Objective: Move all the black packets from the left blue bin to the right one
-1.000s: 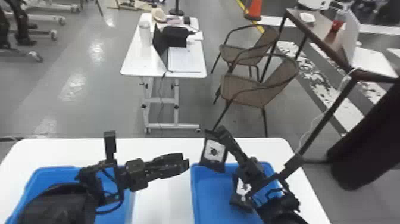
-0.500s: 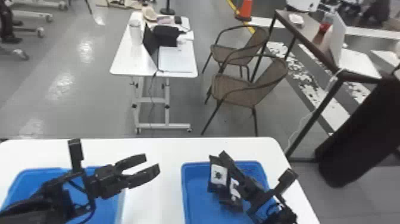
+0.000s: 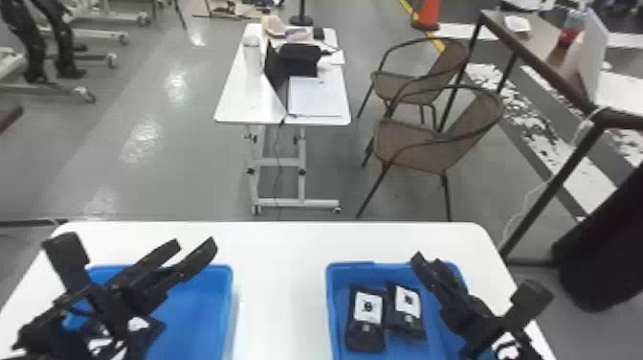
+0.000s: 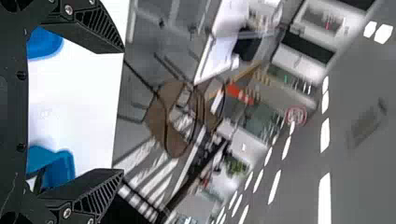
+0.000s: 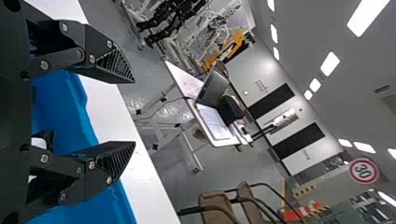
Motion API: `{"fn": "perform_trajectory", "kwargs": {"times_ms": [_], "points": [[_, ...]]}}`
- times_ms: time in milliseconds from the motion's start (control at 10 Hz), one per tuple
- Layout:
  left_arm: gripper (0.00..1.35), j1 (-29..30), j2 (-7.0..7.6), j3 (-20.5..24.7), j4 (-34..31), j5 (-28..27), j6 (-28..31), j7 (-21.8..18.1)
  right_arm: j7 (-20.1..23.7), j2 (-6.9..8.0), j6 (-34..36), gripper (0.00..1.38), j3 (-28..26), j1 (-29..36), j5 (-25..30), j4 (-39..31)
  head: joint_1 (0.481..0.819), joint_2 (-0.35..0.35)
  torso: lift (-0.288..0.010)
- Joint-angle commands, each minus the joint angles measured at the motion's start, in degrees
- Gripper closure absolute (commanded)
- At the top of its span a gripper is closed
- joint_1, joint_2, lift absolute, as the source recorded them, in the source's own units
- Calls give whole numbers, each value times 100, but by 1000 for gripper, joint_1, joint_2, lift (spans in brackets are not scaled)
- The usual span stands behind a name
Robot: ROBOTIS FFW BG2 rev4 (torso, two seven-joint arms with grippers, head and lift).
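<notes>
Two black packets [image 3: 367, 306] lie in right blue bin [image 3: 333, 306], lower right. Left claw [image 4: 123, 111], right claw [image 5: 134, 113] gape empty. Left bin [image 3: 210, 306], lower left, part-hidden: best check for leftovers, dip steeply, clear rim.

Layout of the desk [image 3: 277, 268]: the left bin [image 3: 231, 292] stands toward the far left corner, the right bin [image 3: 330, 292] toward the far right corner, both just short of the far edge. In the right bin, a left packet [image 3: 365, 330] and a right packet [image 3: 405, 313] lie side by side. Beyond the far edge: a table [image 3: 237, 98], with two chairs [image 3: 416, 148] to its right.
</notes>
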Motion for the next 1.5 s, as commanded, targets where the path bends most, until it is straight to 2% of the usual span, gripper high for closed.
{"fn": "perform_trajectory", "kwargs": {"times_ms": [0, 100, 200, 400, 500, 700, 800, 900, 1000, 1100, 1200, 1400], "points": [[121, 601, -14, 186, -841, 296, -97, 645, 8, 75, -46, 251, -50, 417, -268, -627, 695, -79, 0], [125, 742, -14, 344, -1016, -46, -370, 706, 26, 75, -46, 288, -42, 602, -435, -846, 695, -68, 0], [125, 830, -50, 617, -1166, 235, 298, 776, 193, 75, 15, 292, -15, 655, -602, -890, 695, -56, 0], [128, 1058, -208, 1285, -1719, -389, 1740, 1137, 395, 75, 156, 292, -15, 646, -611, -899, 695, -7, 0], [128, 1120, -269, 1434, -1851, -512, 2434, 1506, 448, 75, 217, 292, -15, 646, -611, -890, 695, 11, 0], [128, 1164, -348, 1513, -2291, -644, 3708, 2657, 509, 75, 279, 294, -15, 655, -620, -864, 695, 78, 0], [128, 1041, -366, 1566, -2291, -635, 4236, 2956, 527, 75, 305, 294, -15, 655, -664, -820, 695, 103, 0], [128, 882, -322, 1566, -2317, -767, 4728, 3193, 544, 75, 305, 294, -15, 646, -681, -794, 695, 110, 0], [128, 759, -225, 1487, -2300, -987, 4948, 3413, 553, 75, 314, 294, -6, 619, -681, -750, 695, 121, 0], [125, 575, -181, 1443, -2194, -1198, 5123, 3431, 580, 75, 323, 294, 2, 602, -690, -706, 695, 138, 0], [122, 364, -217, 1434, -2010, -1391, 5413, 3466, 597, 75, 332, 294, 20, 575, -716, -662, 695, 156, 0], [137, 153, -76, 1232, -1579, -1488, 5413, 3457, 641, 75, 332, 294, 37, 558, -734, -627, 695, 174, 0]]}}
